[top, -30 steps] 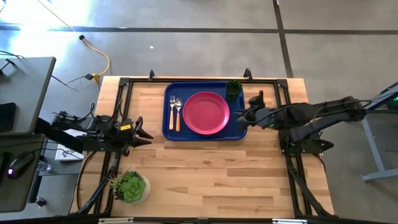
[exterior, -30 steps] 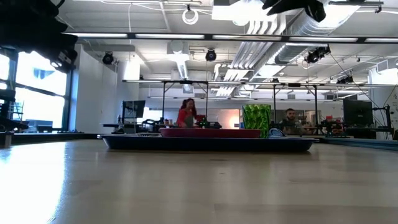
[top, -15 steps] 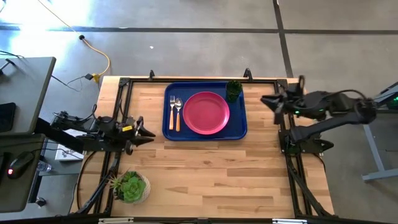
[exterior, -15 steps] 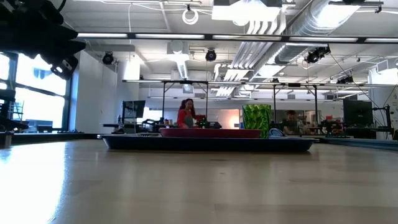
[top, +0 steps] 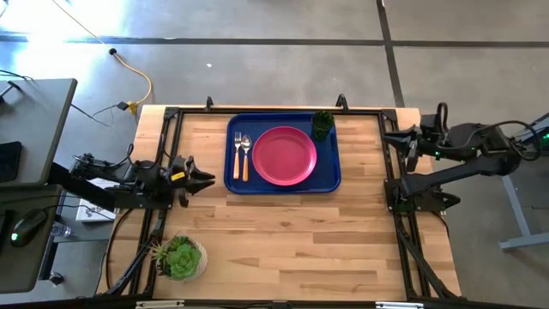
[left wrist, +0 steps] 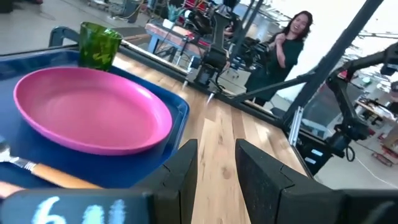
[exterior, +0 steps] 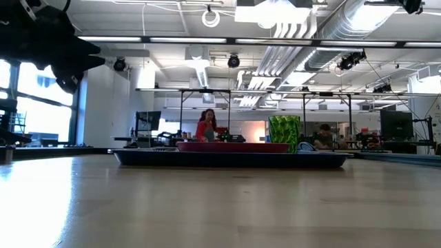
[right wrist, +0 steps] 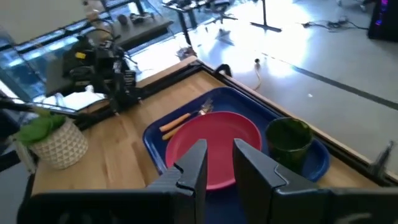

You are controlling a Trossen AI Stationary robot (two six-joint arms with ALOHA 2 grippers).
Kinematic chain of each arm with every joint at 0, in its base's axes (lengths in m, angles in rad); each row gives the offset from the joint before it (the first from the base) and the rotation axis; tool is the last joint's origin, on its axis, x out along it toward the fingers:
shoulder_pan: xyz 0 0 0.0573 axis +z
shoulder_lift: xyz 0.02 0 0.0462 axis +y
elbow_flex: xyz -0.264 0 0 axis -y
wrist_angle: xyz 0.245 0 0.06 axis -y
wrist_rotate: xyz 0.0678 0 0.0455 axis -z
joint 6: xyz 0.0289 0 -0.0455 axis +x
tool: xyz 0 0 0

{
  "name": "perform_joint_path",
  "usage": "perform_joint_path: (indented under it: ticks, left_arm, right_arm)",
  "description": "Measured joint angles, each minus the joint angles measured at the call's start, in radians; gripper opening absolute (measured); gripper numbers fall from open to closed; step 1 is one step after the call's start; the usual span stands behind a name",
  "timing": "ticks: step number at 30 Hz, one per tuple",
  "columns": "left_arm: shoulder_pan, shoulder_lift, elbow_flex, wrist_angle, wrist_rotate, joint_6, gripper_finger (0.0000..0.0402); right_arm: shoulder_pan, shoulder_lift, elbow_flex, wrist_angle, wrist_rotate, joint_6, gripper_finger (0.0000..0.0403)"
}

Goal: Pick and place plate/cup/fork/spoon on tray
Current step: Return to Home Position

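The tray (top: 283, 182) already carries plate (top: 284, 155), cup (top: 322, 125), fork (top: 238, 154) and spoon (top: 245, 157); your left gripper (top: 206, 178) and right gripper (top: 386, 138) hang empty at the table's sides, fingers slightly parted, nothing left to fetch.

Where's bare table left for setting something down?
Free: the wide wood table strip between the dark-blue plastic tray and the near edge, right of the potted succulent. Crowded: the tray, with pink-red round plate, green cup, cutlery.

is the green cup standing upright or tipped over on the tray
Upright. The cup stands on its base in a corner of the tray, open mouth facing up, beside the plate.
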Motion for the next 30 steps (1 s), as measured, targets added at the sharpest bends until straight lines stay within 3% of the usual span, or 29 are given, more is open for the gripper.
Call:
perform_joint_path:
  ticks: [6,16,30]
  left_arm:
    - [0.0,0.0,0.001,-0.016,-0.037,-0.045,0.0097]
    - [0.0,0.0,0.001,-0.017,-0.052,0.022,0.0097]
    - [0.0,0.0,0.001,-0.016,-0.049,0.197,0.0097]
  right_arm:
    - [0.0,-0.11,-0.174,0.144,-0.029,-0.052,0.0066]
    - [0.0,-0.321,-0.535,0.525,-0.238,-0.155,0.0066]
    - [0.0,-0.471,-0.79,0.581,-0.289,-0.069,0.0066]
